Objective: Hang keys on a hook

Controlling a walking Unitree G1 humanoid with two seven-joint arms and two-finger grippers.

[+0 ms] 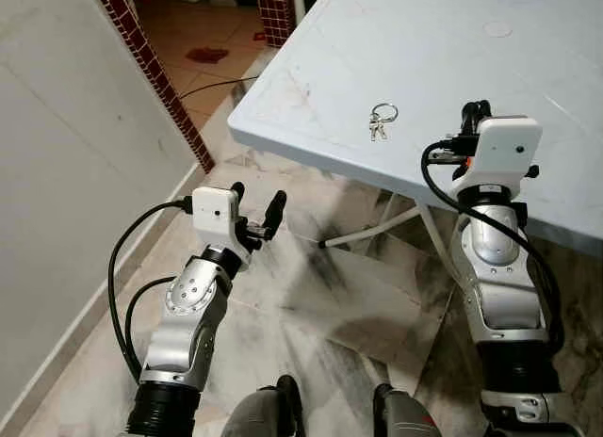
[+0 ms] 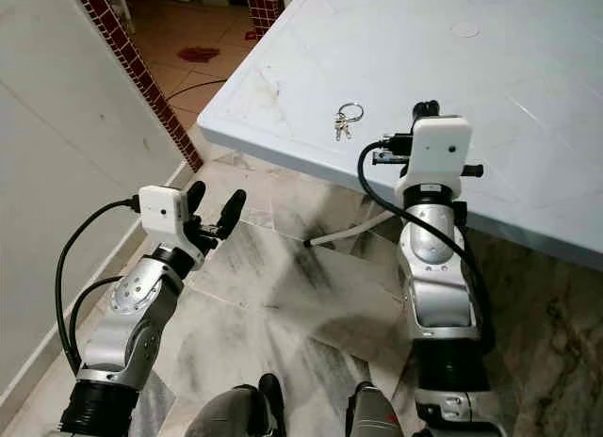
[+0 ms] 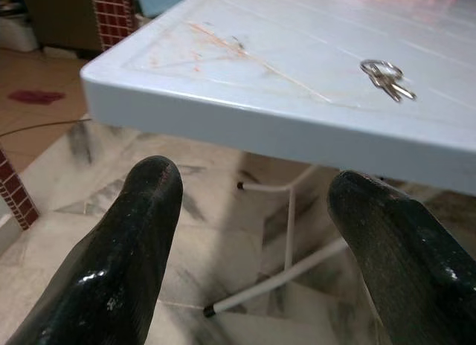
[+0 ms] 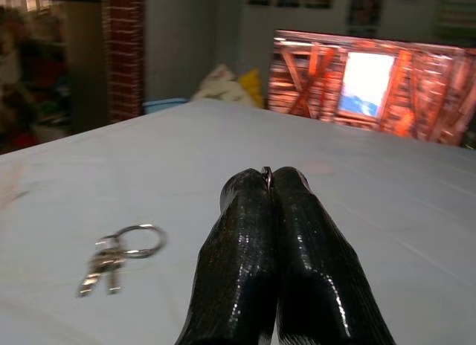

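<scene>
Right wrist view is showing you silver keys (image 4: 111,262) on a ring lying flat on the desk (image 4: 387,211), beside the right claw (image 4: 269,174), fingers pressed together, holding a small metal object; left claw (image 1: 255,208) is gaping, empty.

You get even, soft daylight in both head views, sharp throughout, with faint shadows under the table (image 1: 311,140) on the marble floor (image 1: 311,296). Straight edges bow slightly toward the frame borders. In your right wrist view the window (image 4: 368,81) blows out bright and the background blurs. Your left wrist view shows glossy glare on the near fingers (image 3: 126,248), which sit out of focus.
</scene>
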